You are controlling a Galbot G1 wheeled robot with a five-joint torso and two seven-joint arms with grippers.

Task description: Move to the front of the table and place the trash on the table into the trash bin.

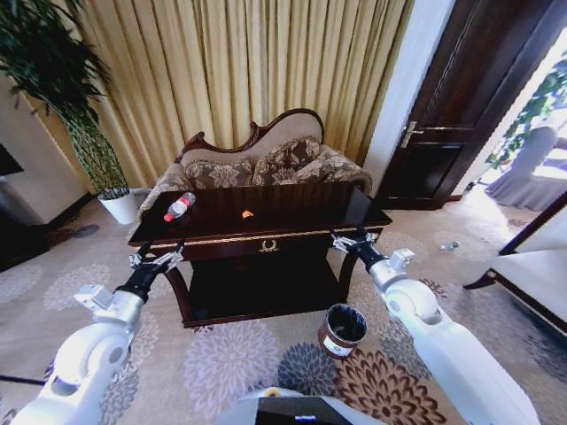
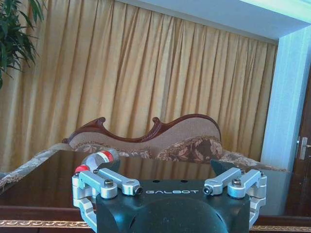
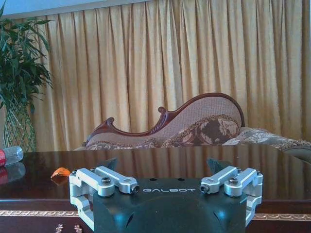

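Curtains [image 1: 239, 62] of gold cloth hang across the wall behind a carved-back floral sofa [image 1: 261, 164], with a tall potted plant [image 1: 62, 97] at the robot's left and a dark door [image 1: 461, 115] at its right. Before the sofa stands the long dark bench [image 1: 292, 208], glossy and edged in gold, a gold emblem on its front and a lower shelf beneath. On the patterned carpet [image 1: 230, 363] near the bench's right front leg sits the small round trash bin [image 1: 342, 330], dark brown with a black liner and a pale label. The left tool [image 1: 157, 259] hovers at the bench's left front corner, its fingers spread apart and holding nothing. The right tool [image 1: 353, 239] hovers at the right front edge, likewise spread wide and empty. A clear plastic bottle [image 1: 179, 207] with a red label and cap lies on its side near the bench's left end; in the left wrist view the bottle [image 2: 97, 160] lies just past that tool's fingers. A tiny orange scrap [image 1: 247, 213] rests near the middle of the bench top, well apart from the bottle.
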